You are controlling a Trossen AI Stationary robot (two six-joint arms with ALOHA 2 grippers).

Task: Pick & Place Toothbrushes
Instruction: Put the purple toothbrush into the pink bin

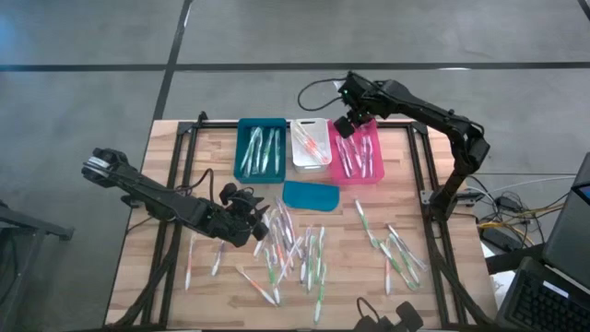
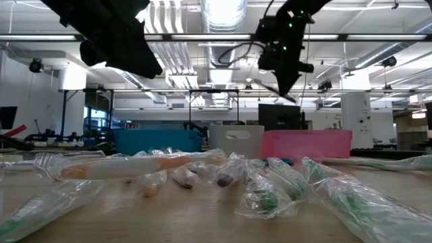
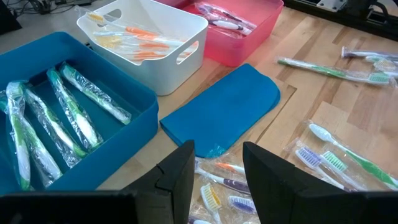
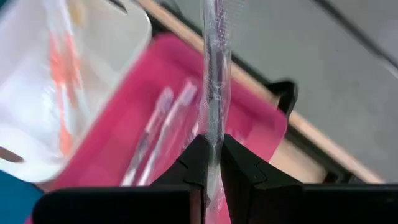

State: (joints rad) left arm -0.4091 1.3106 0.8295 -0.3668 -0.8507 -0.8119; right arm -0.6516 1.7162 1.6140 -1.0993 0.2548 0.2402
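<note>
Clear-wrapped toothbrushes (image 2: 270,189) litter the table; right claw (image 4: 211,165) pinches one wrapped toothbrush (image 4: 214,74), left claw (image 3: 214,177) gapes empty.

Three bins stand in a row: teal (image 1: 261,148), white (image 1: 311,143) and pink (image 1: 357,153); a teal lid (image 1: 310,195) lies on the pale wood worktop (image 1: 166,184).

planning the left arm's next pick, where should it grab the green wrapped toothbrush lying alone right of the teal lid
Grip the green-accented toothbrush in clear wrap at mid-handle, coming straight down from above. It lies flat on the wooden table, clear of neighbours, so fingers can straddle its thin shaft crosswise.
</note>
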